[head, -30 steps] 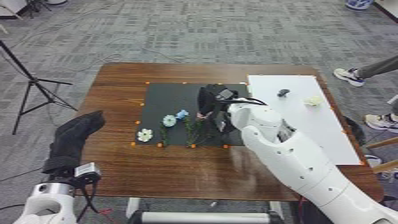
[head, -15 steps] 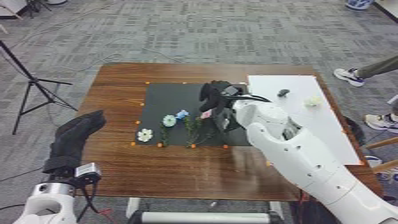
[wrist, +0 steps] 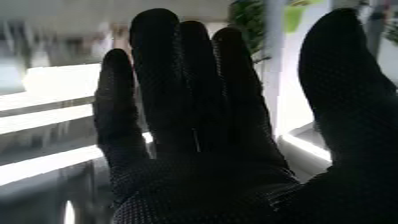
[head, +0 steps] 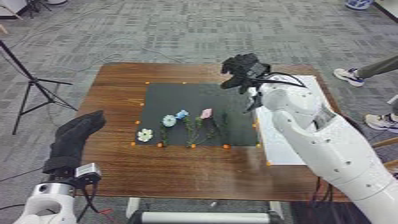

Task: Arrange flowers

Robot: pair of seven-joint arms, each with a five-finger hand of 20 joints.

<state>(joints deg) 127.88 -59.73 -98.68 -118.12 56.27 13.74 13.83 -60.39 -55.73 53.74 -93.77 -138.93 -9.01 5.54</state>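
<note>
In the head view my right hand [head: 244, 70] is above the far edge of the dark mat [head: 160, 102], near the white board, with nothing held. The right wrist view has that hand [wrist: 200, 165] open, fingers straight and thumb spread. On the mat lie several flowers with green stems: a white flower [head: 145, 134], a pale blue one [head: 169, 120], a blue one [head: 182, 114] and a pink one [head: 206, 113]. A dark green stem lies to the right of the pink flower. My left hand [head: 80, 125] rests open at the table's left edge.
A white board [head: 282, 145] lies right of the mat, partly covered by my right arm. Orange markers line the mat on the brown wooden table [head: 178, 172]. A black tripod [head: 34, 80] stands on the floor at the left.
My right hand has moved away from beside the pink flower, toward the far right of the mat, uncovering the flower and mat. The left arm stays where it was.
</note>
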